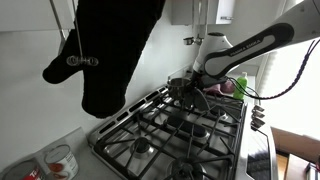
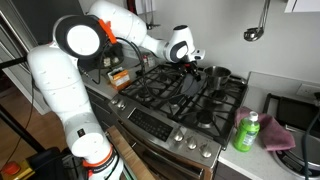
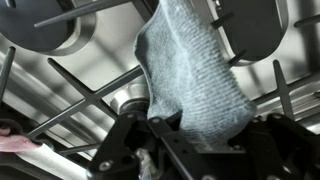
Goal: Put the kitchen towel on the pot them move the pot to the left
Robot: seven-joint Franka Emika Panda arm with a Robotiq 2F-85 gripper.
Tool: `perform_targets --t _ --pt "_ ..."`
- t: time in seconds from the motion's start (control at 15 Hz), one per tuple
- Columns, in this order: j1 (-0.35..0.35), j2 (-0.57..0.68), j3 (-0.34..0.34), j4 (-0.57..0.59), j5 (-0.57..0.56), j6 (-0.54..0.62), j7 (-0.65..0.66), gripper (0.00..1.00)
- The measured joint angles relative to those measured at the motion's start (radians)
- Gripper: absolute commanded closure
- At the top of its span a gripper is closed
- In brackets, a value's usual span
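My gripper (image 3: 192, 128) is shut on a grey knitted kitchen towel (image 3: 195, 70), which hangs from the jaws over the black stove grates (image 3: 90, 85). In both exterior views the gripper (image 2: 190, 60) (image 1: 196, 86) hovers over the back of the gas stove (image 2: 185, 100). A small steel pot (image 2: 215, 73) stands on a rear burner right beside the gripper; it also shows in an exterior view (image 1: 179, 86). The towel dangles just above the grate next to the pot. Two round shiny shapes sit at the top of the wrist view; I cannot tell which is the pot.
A green bottle (image 2: 247, 132) and a pink cloth (image 2: 282, 136) lie on the counter beside the stove. Cans (image 2: 118, 78) stand on the other side. A black oven mitt (image 1: 110, 50) hangs close to the camera. A ladle (image 2: 255, 30) hangs on the wall.
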Motion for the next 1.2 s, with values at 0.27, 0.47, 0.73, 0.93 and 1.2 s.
perform_targets --t 0.27,0.47,0.73,0.93,1.2 --pt "0.018 -0.01 0.004 -0.013 -0.012 -0.014 -0.017 1.0" --pt "0.026 -0.013 0.006 -0.029 -0.018 -0.019 -0.017 1.0" --pt "0.044 -0.027 0.016 -0.044 -0.021 -0.014 -0.016 1.0" --pt "0.058 -0.047 0.032 -0.06 -0.021 -0.014 -0.009 1.0" --pt "0.071 -0.069 0.049 -0.086 -0.021 -0.014 -0.008 1.0"
